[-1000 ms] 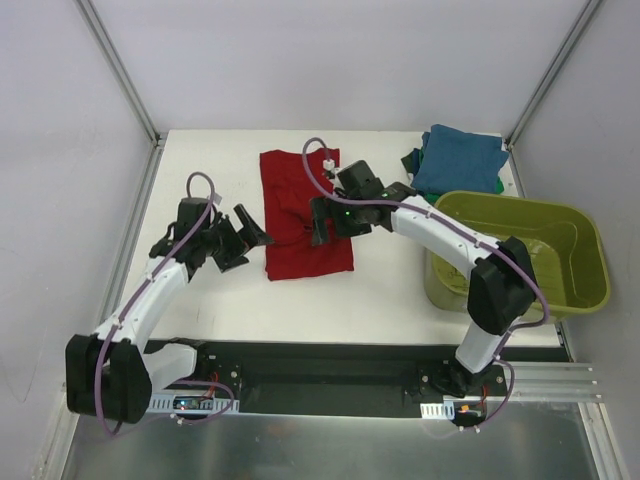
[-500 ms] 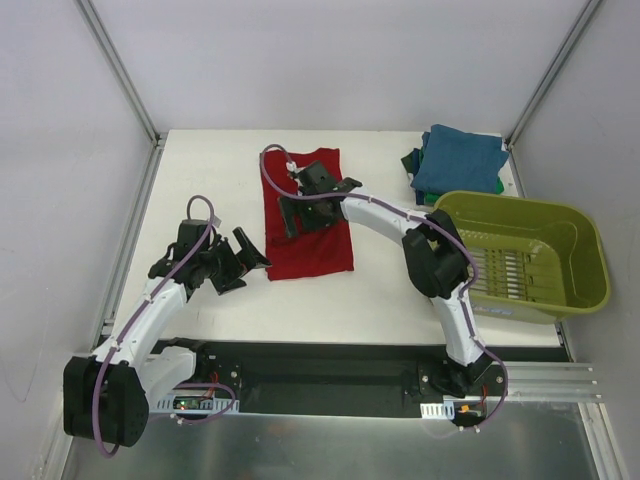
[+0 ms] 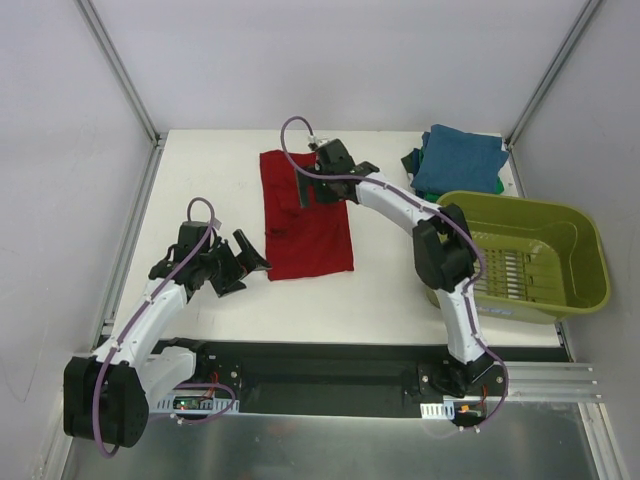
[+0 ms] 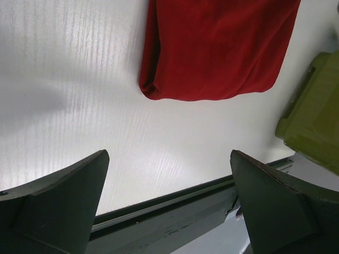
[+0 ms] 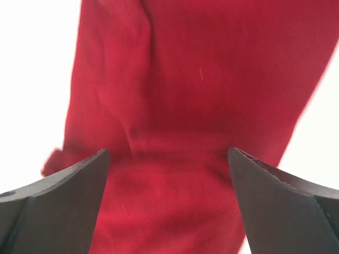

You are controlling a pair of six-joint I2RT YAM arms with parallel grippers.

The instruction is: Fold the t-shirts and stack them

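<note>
The right hand (image 3: 306, 186), open and empty like the left hand (image 3: 248, 257), is above the dark red cloth t-shirt's (image 3: 318, 238) middle, probably to fold.

- Dark red t-shirt (image 3: 305, 215): plain, no print.
- Teal-blue t-shirt (image 3: 458, 160), behind the basket: plain.
- Green t-shirt (image 3: 412, 160), under the teal-blue one: dark green edge showing.
- Basket (image 3: 590, 262): olive-green.
- Surface (image 3: 210, 170): white.
- Left claw (image 4: 168, 153) and right claw (image 5: 167, 152): black.
- Arms (image 3: 150, 300): white links, black joints.
- Cables (image 3: 290, 135): purple.
</note>
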